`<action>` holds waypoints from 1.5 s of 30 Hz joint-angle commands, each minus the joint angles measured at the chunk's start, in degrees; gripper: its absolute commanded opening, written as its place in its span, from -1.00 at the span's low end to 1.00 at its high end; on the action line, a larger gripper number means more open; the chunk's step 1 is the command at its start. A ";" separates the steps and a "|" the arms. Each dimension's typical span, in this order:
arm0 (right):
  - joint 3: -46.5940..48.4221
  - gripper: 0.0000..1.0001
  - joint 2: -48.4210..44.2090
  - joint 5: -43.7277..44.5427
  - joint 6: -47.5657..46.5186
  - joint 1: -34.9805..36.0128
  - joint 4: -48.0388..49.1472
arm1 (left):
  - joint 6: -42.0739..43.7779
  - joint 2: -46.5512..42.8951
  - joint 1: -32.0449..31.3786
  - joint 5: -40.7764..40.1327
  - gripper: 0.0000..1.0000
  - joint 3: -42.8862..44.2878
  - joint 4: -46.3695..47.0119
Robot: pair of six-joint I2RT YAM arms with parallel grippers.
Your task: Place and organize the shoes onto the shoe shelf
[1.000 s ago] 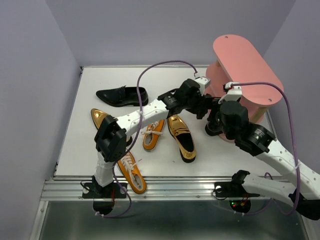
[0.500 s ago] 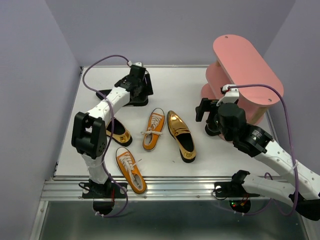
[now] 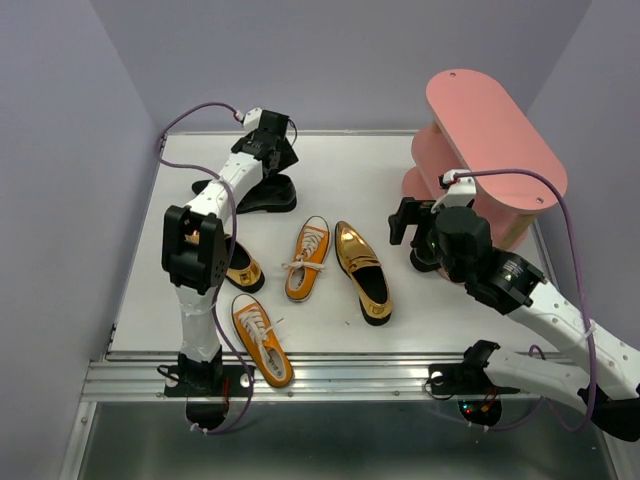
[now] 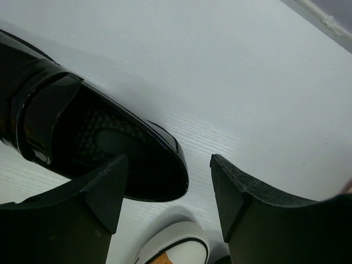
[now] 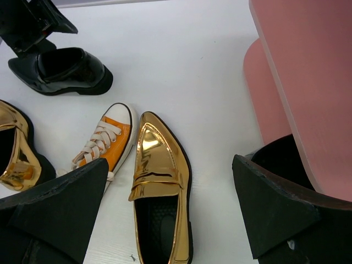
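The left gripper (image 4: 169, 162) is hovering with its jaws spread over the heel of a glossy black dress shoe (image 3: 245, 193) near the far left edge of the white table (image 3: 380, 165), grasping nothing. The right gripper (image 5: 170, 165) is standing wide open and empty beside the pink oval-board shoe shelf (image 3: 490, 120). A shiny gold loafer (image 3: 362, 272) and an orange canvas sneaker (image 3: 308, 258) are lying mid-table. A second orange sneaker (image 3: 262, 340) is lying close to the near edge. Bare table is stretching between the black shoe and the shelf. A dark shape (image 5: 286, 159) under the shelf is perhaps another shoe.
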 commanded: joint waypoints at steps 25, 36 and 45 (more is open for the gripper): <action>-1.34 1.00 -2.85 1.15 0.68 0.50 1.76 | -0.89 7.13 -0.29 -2.53 -1.00 4.36 -2.28; -1.43 1.00 -1.01 0.98 1.30 0.50 2.11 | 31.63 -1.40 -10.57 1.40 -1.00 1.46 3.96; -1.61 1.00 -1.79 1.33 1.30 0.50 1.93 | 45.87 -1.85 -14.71 20.27 -1.00 -0.57 8.97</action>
